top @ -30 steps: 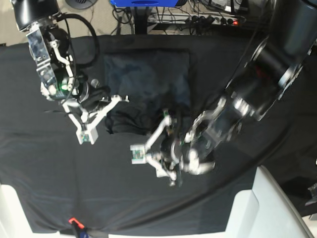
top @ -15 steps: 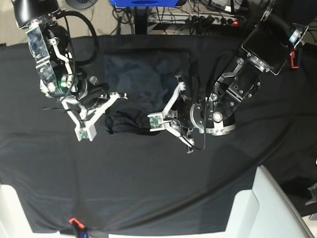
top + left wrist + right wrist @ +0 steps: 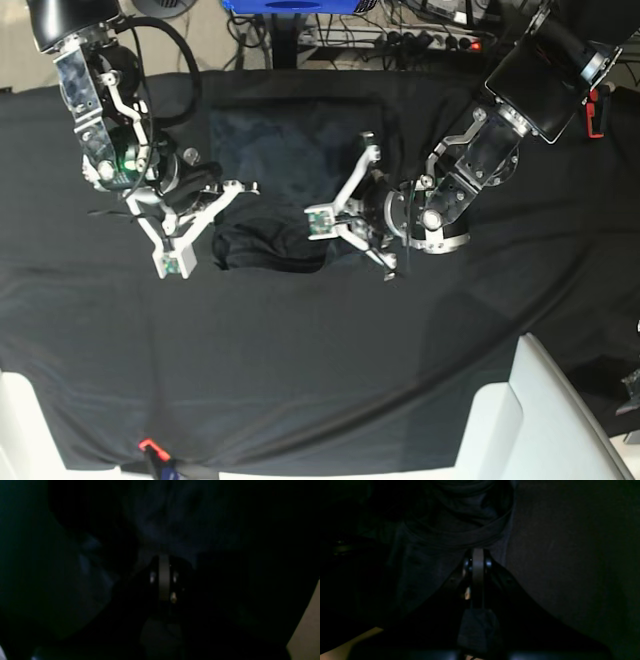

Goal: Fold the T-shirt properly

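The dark slate-grey T-shirt (image 3: 300, 150) lies on the black table cloth (image 3: 300, 360) as a folded rectangle, with a bunched dark part (image 3: 265, 245) along its near edge. My right gripper (image 3: 215, 215) is at the bunch's left end. In the right wrist view this gripper (image 3: 477, 551) is shut, its tips pinching a rolled hem of the T-shirt (image 3: 460, 517). My left gripper (image 3: 335, 232) is at the bunch's right end. The left wrist view is very dark, but this gripper (image 3: 160, 555) is shut and T-shirt fabric (image 3: 160, 525) puckers toward its tips.
White furniture stands at the near right (image 3: 530, 420) and near left (image 3: 20, 420) corners. A power strip with cables (image 3: 430, 40) and a blue object (image 3: 290, 5) lie beyond the far table edge. A small red marker (image 3: 148, 445) sits at the near edge.
My left arm swung up from the near middle of the table to the shirt's lower right edge, and its jaws closed there. My right arm stayed almost still at the left end.
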